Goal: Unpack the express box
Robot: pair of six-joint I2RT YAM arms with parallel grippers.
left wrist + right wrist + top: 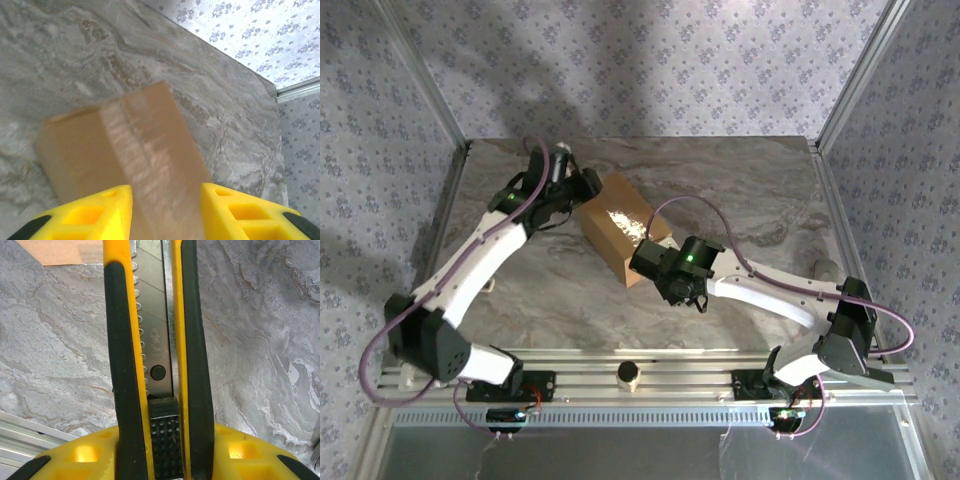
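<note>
Lying diagonally, the express box (610, 235) runs far-left to near-right.

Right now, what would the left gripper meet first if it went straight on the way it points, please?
The box: its taped face lies dead ahead of the left gripper, though depth is unclear.

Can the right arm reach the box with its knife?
Probably yes. The right gripper holds the knife close beside the express box, with bare table between them and nothing in the way.
</note>
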